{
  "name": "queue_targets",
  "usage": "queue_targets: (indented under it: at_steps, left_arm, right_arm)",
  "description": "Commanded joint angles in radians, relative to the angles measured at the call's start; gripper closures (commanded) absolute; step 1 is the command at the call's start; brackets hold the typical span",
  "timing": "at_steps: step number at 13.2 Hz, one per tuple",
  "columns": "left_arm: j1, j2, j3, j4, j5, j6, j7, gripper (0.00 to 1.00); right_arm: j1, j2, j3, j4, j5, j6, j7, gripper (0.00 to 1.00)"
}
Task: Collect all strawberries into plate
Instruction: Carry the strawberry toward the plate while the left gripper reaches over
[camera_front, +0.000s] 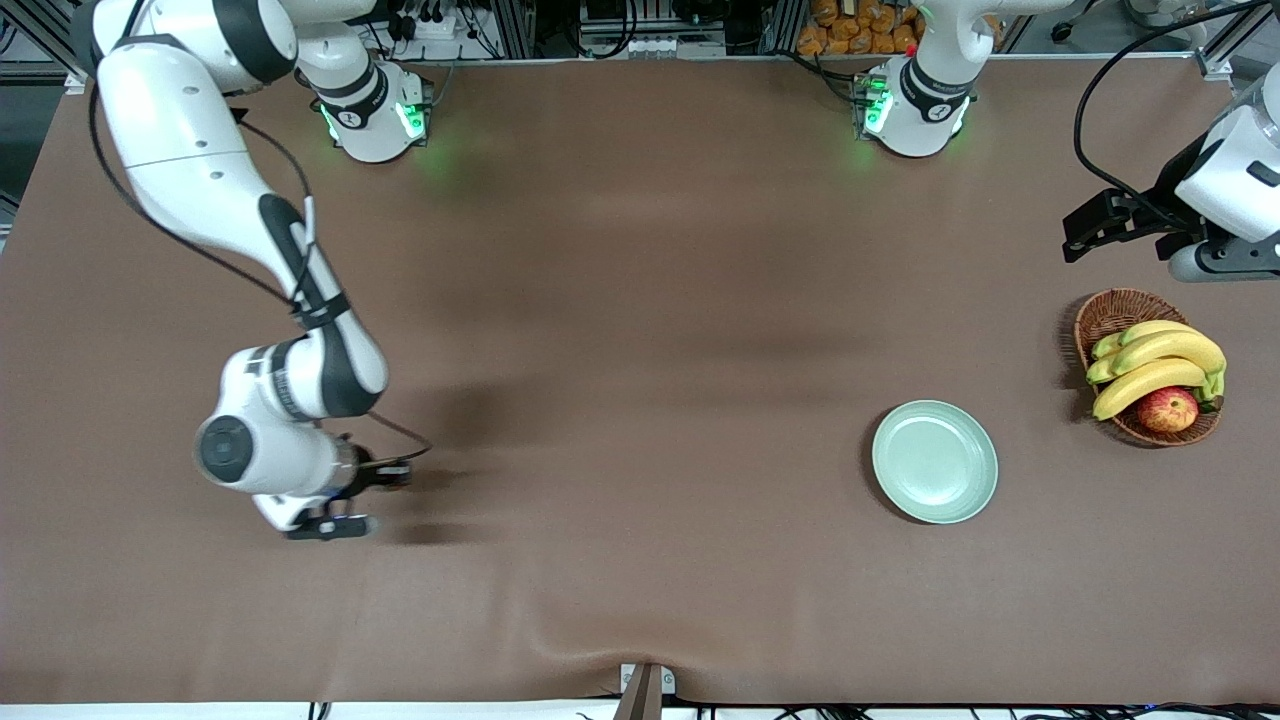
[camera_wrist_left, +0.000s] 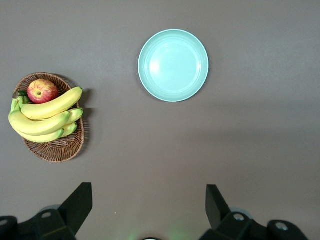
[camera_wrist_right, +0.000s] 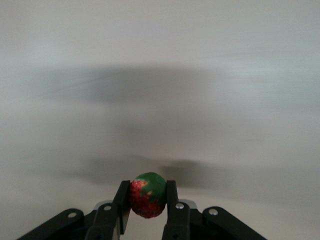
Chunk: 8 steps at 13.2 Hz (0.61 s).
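Observation:
My right gripper (camera_front: 398, 478) is low over the table at the right arm's end, shut on one small red strawberry with a green cap (camera_wrist_right: 147, 196). In the right wrist view the berry sits between the two fingers of this gripper (camera_wrist_right: 147, 199). No other strawberries are in view. The pale mint-green plate (camera_front: 935, 462) lies empty toward the left arm's end and also shows in the left wrist view (camera_wrist_left: 173, 65). My left gripper (camera_front: 1080, 235) waits high up beside the basket, open and empty, with its fingers wide apart in the left wrist view (camera_wrist_left: 150, 202).
A brown wicker basket (camera_front: 1108, 312) stands at the left arm's end, beside the plate, holding bananas (camera_front: 1160, 362) and a red-yellow apple (camera_front: 1167, 409). It also shows in the left wrist view (camera_wrist_left: 56, 150). A brown cloth covers the table.

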<state>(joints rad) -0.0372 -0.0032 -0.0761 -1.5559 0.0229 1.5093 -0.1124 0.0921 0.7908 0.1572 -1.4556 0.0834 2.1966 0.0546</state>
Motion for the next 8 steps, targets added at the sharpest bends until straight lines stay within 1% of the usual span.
queue_targets:
  at_steps: [1, 3, 5, 6, 8]
  left_arm:
    - [-0.013, 0.031, -0.004, 0.004, -0.011, 0.028, 0.002, 0.00]
    - [-0.044, 0.080, -0.024, 0.004, -0.011, 0.070, -0.021, 0.00]
    - [-0.088, 0.147, -0.028, -0.003, -0.011, 0.120, -0.113, 0.00]
    - [-0.113, 0.185, -0.028, -0.007, -0.009, 0.144, -0.156, 0.00]
    - [-0.133, 0.251, -0.030, -0.024, -0.009, 0.201, -0.213, 0.00]
  right_arm:
    - [0.017, 0.007, 0.103, 0.029, 0.007, -0.009, -0.006, 1.00]
    - [0.113, 0.015, 0.105, 0.060, 0.004, -0.006, 0.001, 1.00]
    - [0.188, 0.013, 0.105, 0.070, 0.001, 0.015, 0.014, 1.00]
    - [0.225, 0.013, 0.104, 0.070, 0.002, 0.049, 0.020, 1.00]
    - [0.314, 0.030, 0.101, 0.069, -0.002, 0.141, 0.104, 1.00]
